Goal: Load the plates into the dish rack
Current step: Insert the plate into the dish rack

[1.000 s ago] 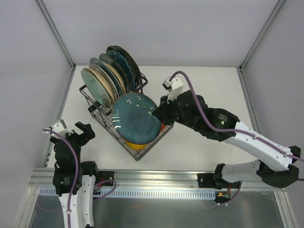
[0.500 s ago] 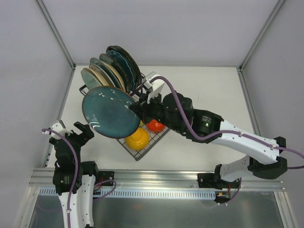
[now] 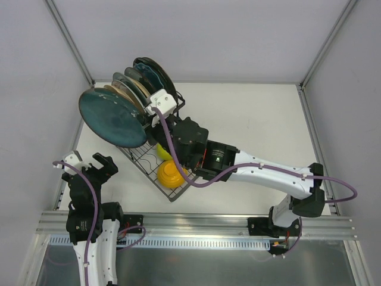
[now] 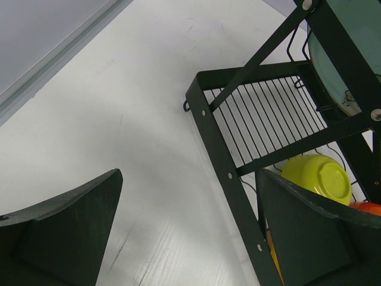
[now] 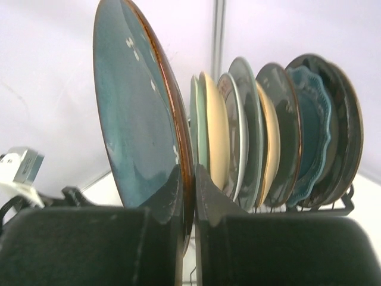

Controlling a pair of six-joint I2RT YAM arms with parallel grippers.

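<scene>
One plate is up in the air: the round dark teal glazed plate with the brown rim [image 3: 113, 117] stands on edge in the right gripper [image 3: 146, 122]. From the right wrist camera the two black fingers [image 5: 156, 202] are clenched on its lower rim, one pad on the glossy teal face, the other on the back, and the plate [image 5: 140, 119] rises straight up at 12 o'clock from the pinch, almost upright.

Just to its 3 o'clock in that view stands the row of glazed ceramic plates [image 5: 268, 137] (mint green and cream nearest, dark scalloped teal and dark grey at the far end), all upright. A narrow gap shows between the held plate and the nearest one. Whether its bottom edge sits in a slot I cannot tell; the fingers hide it.

From overhead, the black wire dish rack [image 3: 134, 156] lies at the table's left centre. The standing plates [image 3: 146, 80] fill its 12 o'clock end, and the held plate hangs at the row's 9 o'clock end, over the rack's left edge. A small yellow bowl [image 3: 171, 174] sits upside down in the lower basket at 5 o'clock.

The left gripper [image 3: 95, 167] hovers at 7 o'clock from the rack, near its corner, fingers spread wide, white table [image 4: 119, 107] showing between them and the rack's frame [image 4: 220, 155] just ahead at 1 o'clock.
</scene>
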